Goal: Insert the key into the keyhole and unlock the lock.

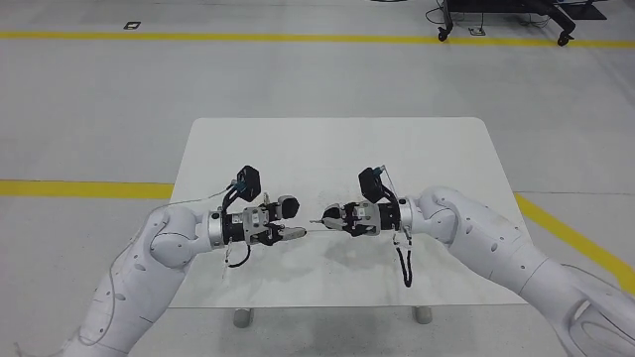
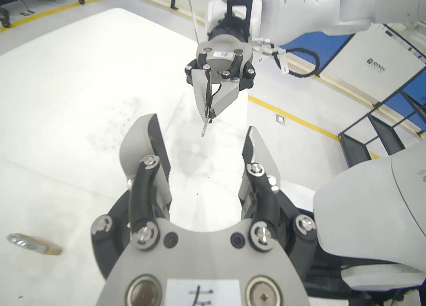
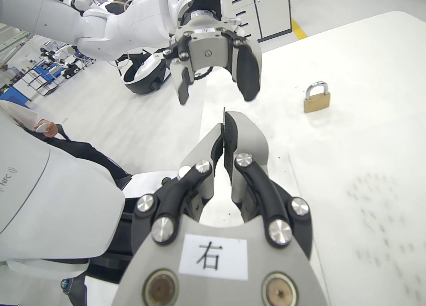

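Observation:
My right gripper (image 3: 224, 122) is shut on a small thin key (image 2: 205, 127), whose blade sticks out from the fingertips toward the other arm. Facing it a short way off, my left gripper (image 2: 204, 144) stands open with nothing between its fingers (image 2: 156, 141). From above, both grippers hover over the front middle of the white table (image 1: 337, 149), left gripper (image 1: 298, 231) and right gripper (image 1: 325, 221) tip to tip with the key (image 1: 316, 223) between them. A brass padlock (image 3: 317, 101) with a silver shackle rests on the table beside the left gripper (image 3: 219, 94), untouched; the padlock (image 2: 33, 244) lies off to one side.
The table's front edge (image 1: 337, 302) lies just below both arms. Open tabletop stretches behind the grippers toward the far edge. Wheeled frames (image 1: 506, 5) stand on the floor well beyond the table.

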